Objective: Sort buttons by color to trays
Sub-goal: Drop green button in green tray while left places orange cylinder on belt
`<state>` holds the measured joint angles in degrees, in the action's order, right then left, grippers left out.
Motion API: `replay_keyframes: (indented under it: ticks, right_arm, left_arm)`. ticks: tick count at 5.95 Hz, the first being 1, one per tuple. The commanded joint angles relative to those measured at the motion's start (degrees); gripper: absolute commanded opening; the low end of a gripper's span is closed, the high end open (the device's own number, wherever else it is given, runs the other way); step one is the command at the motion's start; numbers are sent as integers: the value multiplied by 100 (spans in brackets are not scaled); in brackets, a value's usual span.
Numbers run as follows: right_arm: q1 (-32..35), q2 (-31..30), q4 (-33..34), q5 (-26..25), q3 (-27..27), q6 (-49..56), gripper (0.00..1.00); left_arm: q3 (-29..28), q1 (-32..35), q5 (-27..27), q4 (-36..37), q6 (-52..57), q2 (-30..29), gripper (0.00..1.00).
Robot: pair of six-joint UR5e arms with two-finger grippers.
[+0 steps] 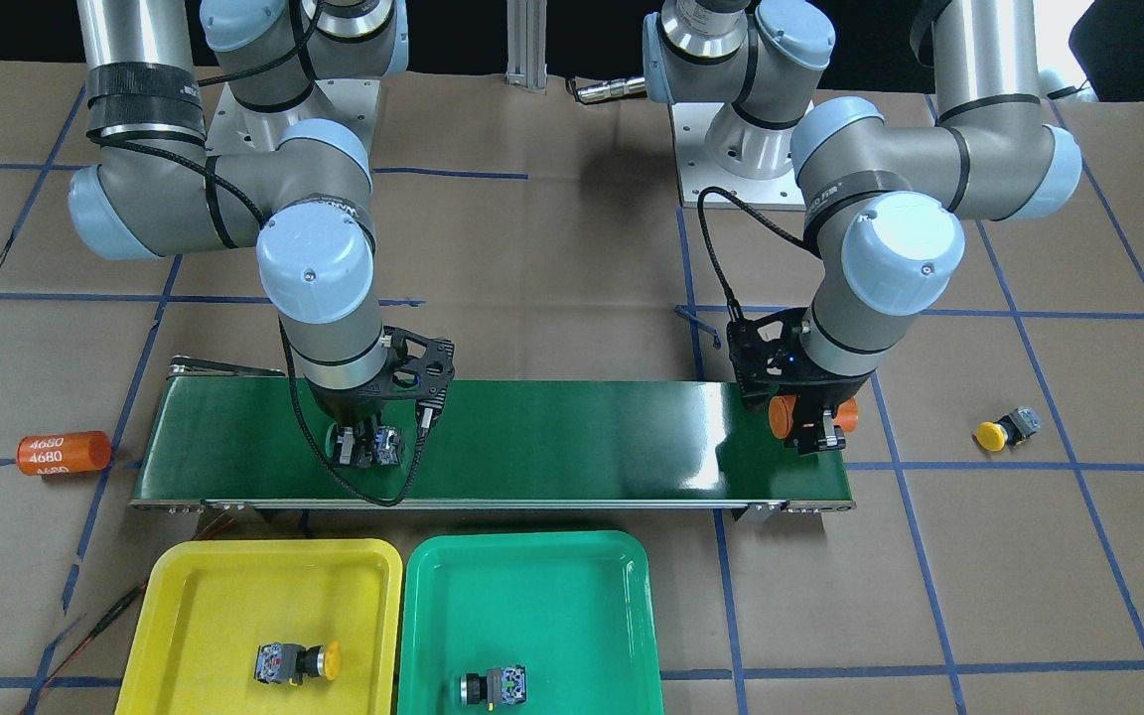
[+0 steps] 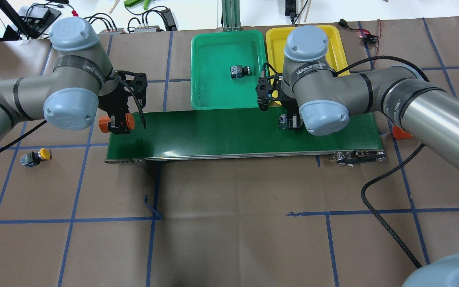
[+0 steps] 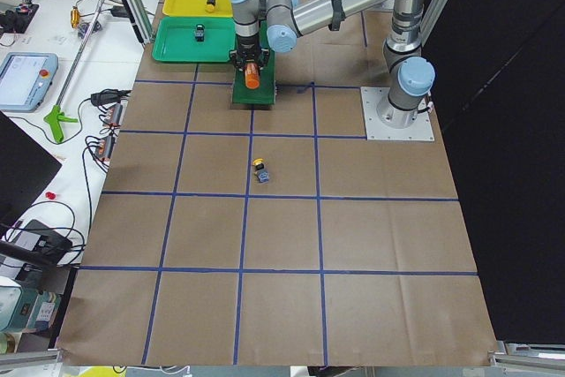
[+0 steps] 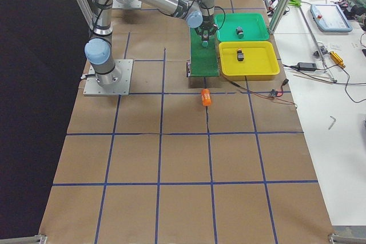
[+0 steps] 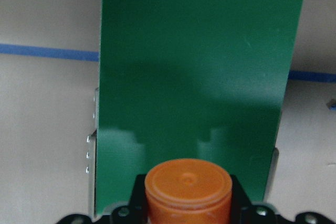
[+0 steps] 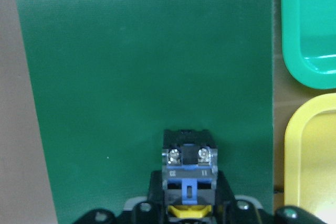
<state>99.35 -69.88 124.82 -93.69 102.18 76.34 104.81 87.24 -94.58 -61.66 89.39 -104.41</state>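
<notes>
My right gripper (image 1: 365,445) is shut on a button over the green conveyor belt (image 1: 552,447). The right wrist view shows its grey body (image 6: 188,163) and yellow latch between the fingers. My left gripper (image 1: 810,422) is shut on an orange cylinder (image 5: 188,187) at the belt's other end. A yellow button (image 1: 299,662) lies in the yellow tray (image 1: 185,596). A green button (image 1: 493,687) lies in the green tray (image 1: 532,586). Another yellow button (image 1: 1004,430) lies on the brown table beyond the left gripper, and also shows in the overhead view (image 2: 34,156).
A second orange cylinder marked 4680 (image 1: 64,453) lies on the table past the belt's end near my right arm. The two trays stand side by side against the belt's far side. Cables and equipment lie beyond the table edge (image 2: 142,20).
</notes>
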Motion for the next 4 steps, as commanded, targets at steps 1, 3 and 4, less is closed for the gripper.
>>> replay_keyframes:
  ticks: [1, 3, 4]
  right_arm:
    - [-143, -208, 16, -271, -66, 247, 8]
    - [-180, -203, 34, -317, -842, 311, 8]
    - [-171, 347, -210, -186, -1658, 328, 9]
  left_arm:
    - [441, 83, 19, 531, 122, 43, 20]
    - [382, 13, 167, 760, 131, -141, 98]
    - [347, -48, 168, 717, 53, -71, 98]
